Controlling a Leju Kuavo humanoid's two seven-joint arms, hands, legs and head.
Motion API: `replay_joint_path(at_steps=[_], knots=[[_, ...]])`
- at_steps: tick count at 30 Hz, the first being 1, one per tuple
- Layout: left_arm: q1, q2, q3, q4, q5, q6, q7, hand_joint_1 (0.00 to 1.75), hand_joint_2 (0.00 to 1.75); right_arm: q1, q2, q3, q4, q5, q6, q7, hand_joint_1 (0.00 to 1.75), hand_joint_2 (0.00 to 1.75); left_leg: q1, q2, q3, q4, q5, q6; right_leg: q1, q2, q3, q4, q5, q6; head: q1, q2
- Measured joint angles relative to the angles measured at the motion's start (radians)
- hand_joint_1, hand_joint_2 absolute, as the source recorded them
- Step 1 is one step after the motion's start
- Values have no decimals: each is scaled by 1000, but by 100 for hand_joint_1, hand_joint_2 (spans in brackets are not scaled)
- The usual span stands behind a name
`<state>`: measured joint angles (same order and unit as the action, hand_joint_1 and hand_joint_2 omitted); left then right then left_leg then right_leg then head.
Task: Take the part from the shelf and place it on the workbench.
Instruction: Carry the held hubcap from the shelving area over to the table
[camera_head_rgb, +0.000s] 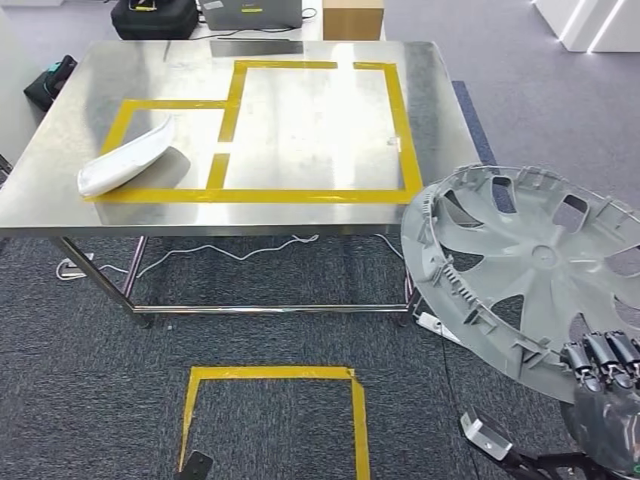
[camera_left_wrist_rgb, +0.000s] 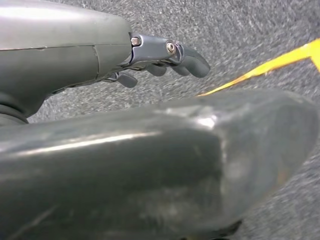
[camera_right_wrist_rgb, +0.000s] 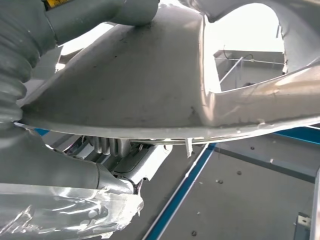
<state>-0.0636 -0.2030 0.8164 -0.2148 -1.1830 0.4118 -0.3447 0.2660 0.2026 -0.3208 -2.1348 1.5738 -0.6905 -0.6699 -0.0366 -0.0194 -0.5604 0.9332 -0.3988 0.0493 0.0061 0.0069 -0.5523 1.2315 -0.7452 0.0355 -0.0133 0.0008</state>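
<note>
Workshop; taped steel workbench (camera_head_rgb: 317, 140)

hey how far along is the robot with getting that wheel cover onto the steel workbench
Done: the wheel cover is off the shelf, gripped at its rim by the right hand and carried tilted, off the near right corner of the workbench. In hand: the carry. Left: setting it on the bench, probably inside the large yellow tape outline. A white part already lies in the smaller outline. The left hand hangs empty.

1 hubcap (camera_head_rgb: 528, 270), 1 white part (camera_head_rgb: 124, 160), 1 workbench (camera_head_rgb: 317, 140).
</note>
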Motion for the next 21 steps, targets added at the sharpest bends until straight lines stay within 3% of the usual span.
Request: replay_joint_path(at_steps=[1,2,3,5,6,7,9,11,13,14,15,16,18,19,20,21], knots=[[1,0,0,0,0,0,0,0,0,0,0,0,1,0,0,0,175,175,-7,-2,34,-1,-23,5,8,1,-30,-22,-25,-10,0,0],[2,0,0,0,0,0,1,0,0,1,0,0,3,0,0,0,175,175,-14,-3,71,-5,-46,11,18,2,-55,-58,-5,-25,0,0],[2,-1,0,1,0,0,2,0,0,1,0,0,5,0,0,0,175,175,-20,-3,104,-10,-68,15,31,4,-73,-108,73,-45,0,0],[-1,-5,0,6,3,1,5,0,0,6,0,-1,8,0,0,-3,175,175,-23,-10,163,-19,-109,16,55,22,-103,-211,289,-83,-13,0],[-4,-7,1,9,6,2,7,0,0,8,0,-2,7,0,0,-4,175,175,-20,-15,186,-20,-122,14,63,31,-104,-248,363,-92,-17,0],[-8,-10,1,10,11,4,9,0,0,8,0,-3,6,0,0,-6,175,175,-16,-20,200,-9,-125,11,67,41,-99,-270,390,-95,-21,0],[-16,-11,6,8,27,13,11,0,0,5,1,-3,1,0,0,-8,175,175,-18,-21,210,25,-122,5,57,41,-60,-293,392,-89,-11,0],[-24,-12,15,7,43,23,10,0,0,2,4,-3,-2,0,-1,-12,175,175,-17,-9,186,92,-161,-11,36,33,-30,-305,399,-86,-14,0],[-28,-11,23,8,50,28,9,0,0,2,6,-3,-4,-1,-1,-15,175,175,2,1,122,191,-238,-38,17,26,-22,-308,393,-77,-21,0],[-27,-9,26,8,52,28,9,0,0,4,8,-3,-5,0,-2,-16,175,175,16,2,87,231,-264,-54,6,26,-21,-307,389,-69,-21,0],[-25,-6,29,8,52,29,9,0,0,7,9,-3,-4,0,-2,-17,175,175,30,3,59,248,-267,-72,-5,26,-21,-304,383,-57,-21,0],[-22,-4,31,8,53,30,9,0,0,10,11,-4,-4,0,-2,-18,175,175,44,3,45,235,-242,-90,-18,27,-20,-298,376,-44,-21,0],[-17,-1,34,8,53,31,9,0,0,12,12,-4,-4,0,-2,-18,175,175,74,3,44,143,-133,-132,-45,27,-18,-276,353,-10,-22,0],[-14,-1,36,9,53,32,9,0,0,12,13,-4,-4,0,-2,-18,175,175,82,3,43,95,-102,-150,-56,27,-20,-258,341,6,-27,0],[-12,-1,38,10,53,32,9,0,0,12,14,-4,-3,0,-2,-18,175,175,85,4,40,66,-87,-153,-61,28,-25,-243,329,20,-35,0],[-10,0,40,12,53,32,9,0,0,12,16,-4,-3,0,-2,-18,175,175,85,4,35,58,-90,-145,-62,27,-32,-231,319,30,-39,0]])
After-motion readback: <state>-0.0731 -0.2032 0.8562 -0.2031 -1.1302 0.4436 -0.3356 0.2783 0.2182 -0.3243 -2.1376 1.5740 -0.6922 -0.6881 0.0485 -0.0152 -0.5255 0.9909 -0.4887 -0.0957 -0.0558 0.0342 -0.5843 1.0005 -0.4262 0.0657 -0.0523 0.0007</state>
